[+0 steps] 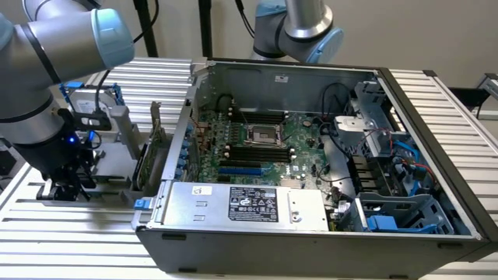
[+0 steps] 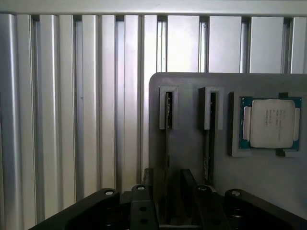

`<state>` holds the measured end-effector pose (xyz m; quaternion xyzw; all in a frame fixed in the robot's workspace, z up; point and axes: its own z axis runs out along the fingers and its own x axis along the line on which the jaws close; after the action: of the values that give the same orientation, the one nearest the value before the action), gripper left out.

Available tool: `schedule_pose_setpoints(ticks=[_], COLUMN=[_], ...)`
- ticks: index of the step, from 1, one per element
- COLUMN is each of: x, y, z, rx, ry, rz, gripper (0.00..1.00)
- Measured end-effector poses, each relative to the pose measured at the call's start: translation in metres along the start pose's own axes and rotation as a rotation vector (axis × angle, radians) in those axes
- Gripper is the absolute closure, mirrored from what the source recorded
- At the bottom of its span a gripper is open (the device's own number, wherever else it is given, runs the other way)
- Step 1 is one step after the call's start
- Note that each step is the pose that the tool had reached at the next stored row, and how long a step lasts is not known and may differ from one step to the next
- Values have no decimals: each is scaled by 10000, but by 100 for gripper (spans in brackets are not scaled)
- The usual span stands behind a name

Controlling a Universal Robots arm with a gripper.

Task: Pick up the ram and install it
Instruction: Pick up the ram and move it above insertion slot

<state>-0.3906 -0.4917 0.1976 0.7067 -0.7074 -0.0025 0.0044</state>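
Black tool (image 2: 169, 196) hung released astride one ram (image 2: 168, 111) standing edge-up in a grey holder (image 2: 187, 143), second stick (image 2: 209, 111) and processor (image 2: 272, 123) beside it; arm (image 1: 31, 111) pointed straight down.

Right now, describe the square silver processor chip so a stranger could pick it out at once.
On the ribbed aluminium table sits a grey holder block. The square silver processor chip lies recessed in it, beside two thin boards standing on edge in narrow slots. Unlike them, it lies flat, its silver lid rimmed in teal.
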Motion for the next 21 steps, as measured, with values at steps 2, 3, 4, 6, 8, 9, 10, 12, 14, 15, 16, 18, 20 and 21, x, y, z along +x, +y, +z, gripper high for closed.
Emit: schedule_pose_setpoints(ticks=[2, 3, 4, 6, 8, 9, 10, 12, 14, 15, 16, 18, 20, 21], x=[-1, -1, 0, -1, -1, -1, -1, 0, -1, -1, 0, 0, 0, 0], y=[0, 0, 0, -1, -2, -6, -13, -28, -28, -29, -29, -30, -30, -30], z=[4, 4, 5, 7, 8, 10, 11, 14, 14, 15, 15, 16, 16, 17], rx=[-39, -55, -71, -105, -113, -111, -113, -112, -116, -115, -115, -116, -115, -114], ry=[-7, -14, -30, -86, -133, -152, -161, -172, -178, -180, -180, -182, -184, -185], rz=[1, 1, 0, 0, -1, -2, -2, -2, -1, 0, -1, -2, -2, -2], gripper=[64, 64, 64, 64, 64, 64, 64, 64, 64, 64, 65, 73, 73, 73])
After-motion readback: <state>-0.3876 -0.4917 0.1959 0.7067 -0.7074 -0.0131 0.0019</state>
